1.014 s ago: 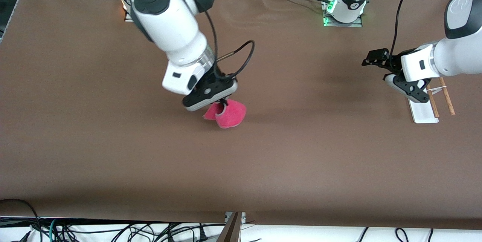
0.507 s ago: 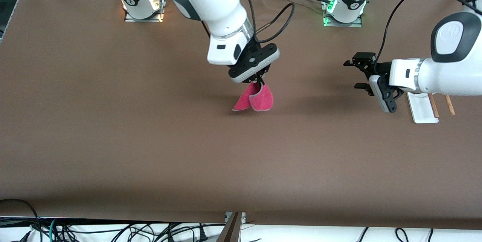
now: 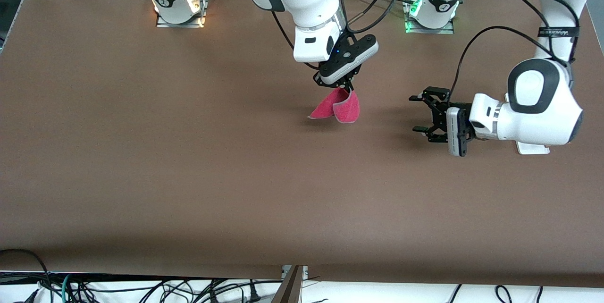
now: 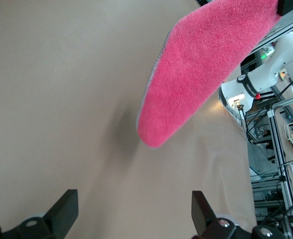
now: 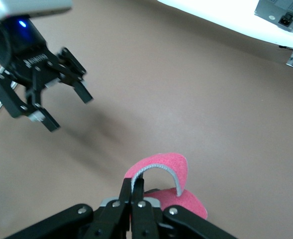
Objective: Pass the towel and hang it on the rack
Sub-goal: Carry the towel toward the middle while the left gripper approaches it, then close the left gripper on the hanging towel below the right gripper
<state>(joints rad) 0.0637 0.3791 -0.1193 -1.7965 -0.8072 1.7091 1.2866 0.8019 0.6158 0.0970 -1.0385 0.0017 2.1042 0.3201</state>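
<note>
The towel [image 3: 336, 107] hangs in the air over the middle of the counter [image 3: 188, 166], toward the robots' bases, folded so that 2 pink-red lobes droop side by side below the point where it is pinched. In the right wrist view the towel [image 5: 161, 172] arches up over itself, showing its thin pale grey edging along the curl. In the left wrist view the towel [image 4: 206, 64] fills the upper part of the frame as a fuzzy pink flap hanging clear above the bare counter.

The right claw [image 3: 348, 87] is clamped on the towel's top edge, its 2 fingers [image 5: 132, 191] pressed together with the cloth caught between them, pointing down at the counter.

The left claw [image 3: 417, 113] is turned sideways, level with the towel and aimed at it from the left arm's end of the counter, well apart from the cloth. Its fingers [image 4: 64, 211] are spread wide with nothing between them; the right wrist view also shows this left claw [image 5: 61, 107] with the same wide gap.

The rack [image 3: 533, 147] is almost wholly hidden under the left arm's wrist; only a corner of its flat white base shows on the counter, at the left arm's end.
</note>
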